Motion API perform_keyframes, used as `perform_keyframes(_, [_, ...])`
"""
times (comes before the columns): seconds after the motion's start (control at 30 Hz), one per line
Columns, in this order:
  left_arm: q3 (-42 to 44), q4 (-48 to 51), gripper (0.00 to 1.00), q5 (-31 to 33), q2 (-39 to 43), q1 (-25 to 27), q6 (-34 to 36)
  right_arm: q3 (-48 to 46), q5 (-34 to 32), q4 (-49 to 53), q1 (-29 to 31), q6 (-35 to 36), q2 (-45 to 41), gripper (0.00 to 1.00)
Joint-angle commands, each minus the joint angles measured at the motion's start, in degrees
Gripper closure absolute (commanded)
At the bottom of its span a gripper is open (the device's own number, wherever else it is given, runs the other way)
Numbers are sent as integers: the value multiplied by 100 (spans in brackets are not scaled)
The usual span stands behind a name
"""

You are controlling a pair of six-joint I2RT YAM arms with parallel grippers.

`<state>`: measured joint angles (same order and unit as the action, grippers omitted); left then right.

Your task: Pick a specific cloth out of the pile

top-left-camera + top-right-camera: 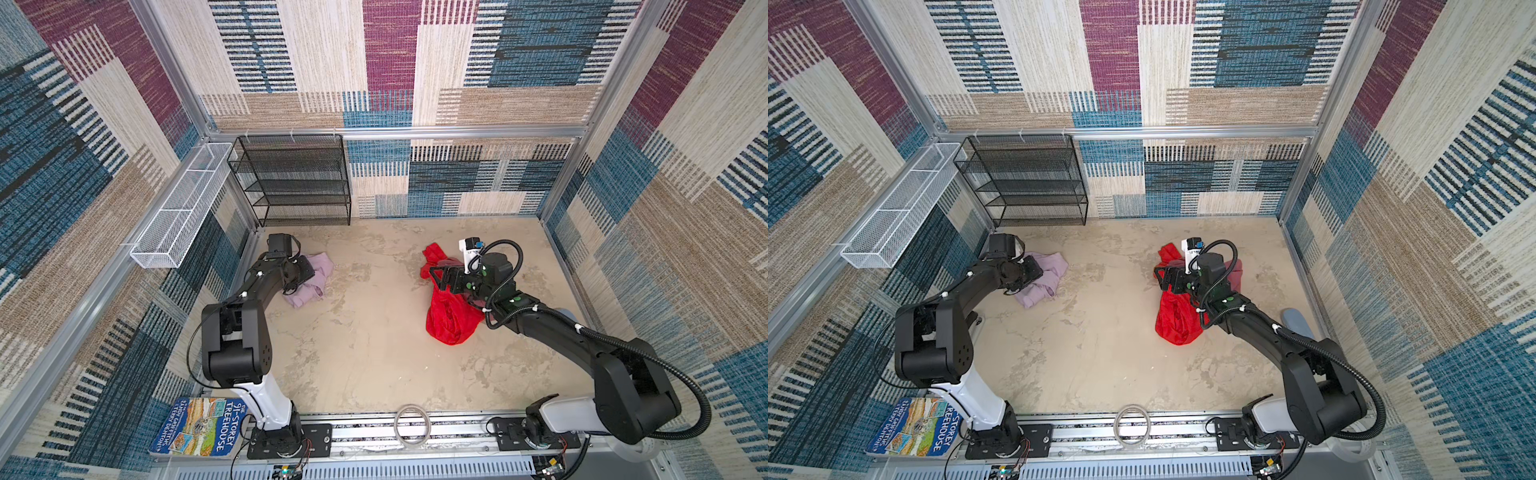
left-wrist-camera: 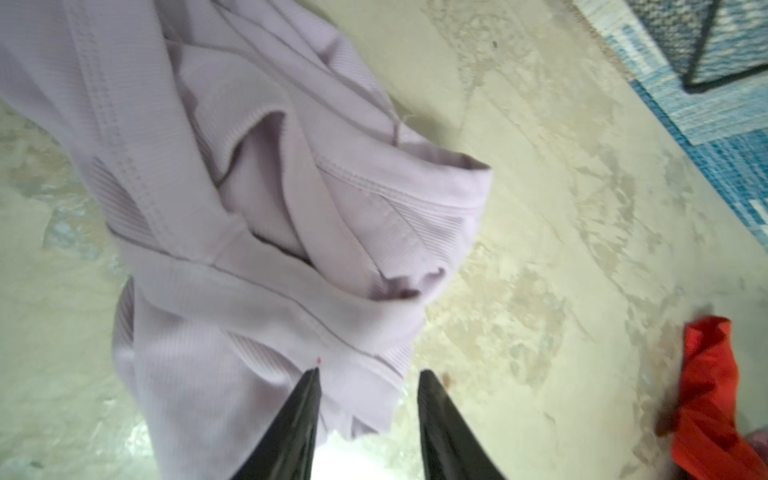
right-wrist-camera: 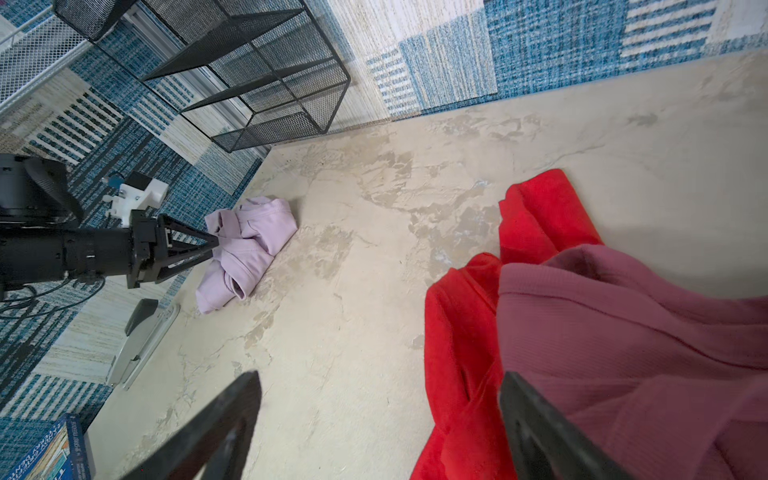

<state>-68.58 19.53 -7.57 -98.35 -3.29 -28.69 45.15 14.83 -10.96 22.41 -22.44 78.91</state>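
The cloth [image 1: 322,266] lies crumpled at the far left of the bench [image 1: 374,353], in front of the black mesh shelf [image 1: 295,178]. It is pale lilac, ribbed and seamed, as the left wrist view [image 2: 249,187] shows close up. It also shows in a top view [image 1: 1054,266] and the right wrist view [image 3: 249,245].

The left arm [image 1: 249,291] reaches out low over the cloth. The left jaws stand partway apart with a folded edge of the cloth below them. Neither of them touches the fabric.

The pile [image 1: 451,311] sits on the right side of the bench, well apart from the cloth. It is made up of a bright red cloth [image 3: 457,332] and a dusty mauve cloth [image 3: 623,332] that lies partly over the red.

The right arm [image 1: 561,328] hangs over the pile. The right jaws are spread wide and hold nothing: one is over the mauve cloth, the other over bare bench.

A picture book [image 1: 199,428] lies at the near left corner.
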Motion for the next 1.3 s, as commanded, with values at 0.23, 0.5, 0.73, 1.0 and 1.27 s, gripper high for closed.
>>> perform_keyframes(0.23, [1072,-361,54,854,1726,870,820,-158,-844,-261,-117,647,-384,5])
perform_keyframes(0.5, [2044,-1187,28,1203,3030,910,1320,-871,-2039,-883,-1033,1025,-997,1])
perform_keyframes(0.73, [2482,-1425,25,2087,3106,905,1578,-1712,-2798,-1917,-1587,1486,-1175,0])
perform_keyframes(1.0, [3392,-2854,24,2281,3041,893,1992,-2335,-3274,-3302,-1763,1981,-657,0])
perform_keyframes(1.27, [4116,-4193,24,2696,2793,865,2387,-2753,-3394,-4203,-1794,1841,-198,0])
